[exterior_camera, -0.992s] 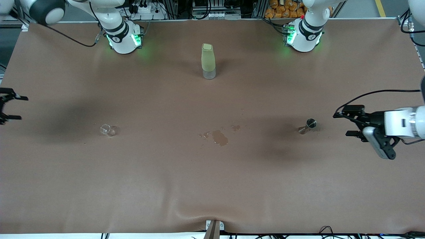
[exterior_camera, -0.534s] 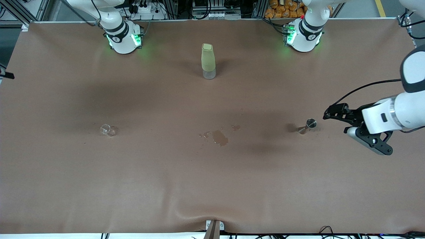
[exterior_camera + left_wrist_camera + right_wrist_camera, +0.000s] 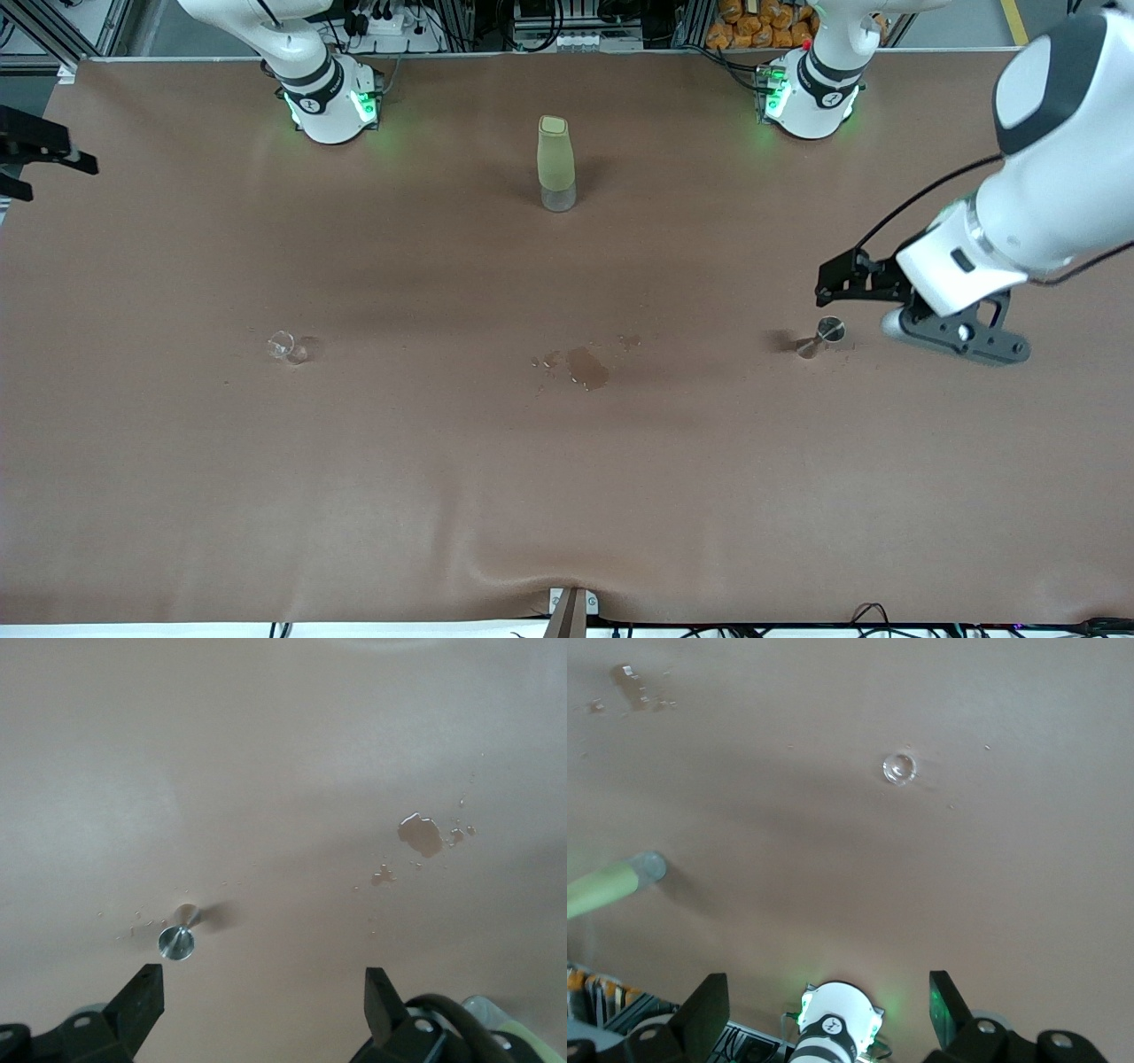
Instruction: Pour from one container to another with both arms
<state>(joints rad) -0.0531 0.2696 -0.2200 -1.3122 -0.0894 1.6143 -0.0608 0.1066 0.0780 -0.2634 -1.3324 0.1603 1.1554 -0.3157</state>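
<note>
A small metal measuring cup stands on the brown table toward the left arm's end; it also shows in the left wrist view. My left gripper hangs open in the air just beside and above it, with nothing between its fingers. A small clear glass stands toward the right arm's end, and the right wrist view shows the glass far off. My right gripper is open and empty, up at the table's edge at the right arm's end.
A tall green bottle with a clear base stands upright between the two arm bases. A brown spill with droplets lies mid-table between cup and glass. The table cover bulges at the edge nearest the front camera.
My left gripper has swung in from the table's end toward the metal cup, its arm rising. My right gripper has moved along the table's edge toward the robots' bases.
</note>
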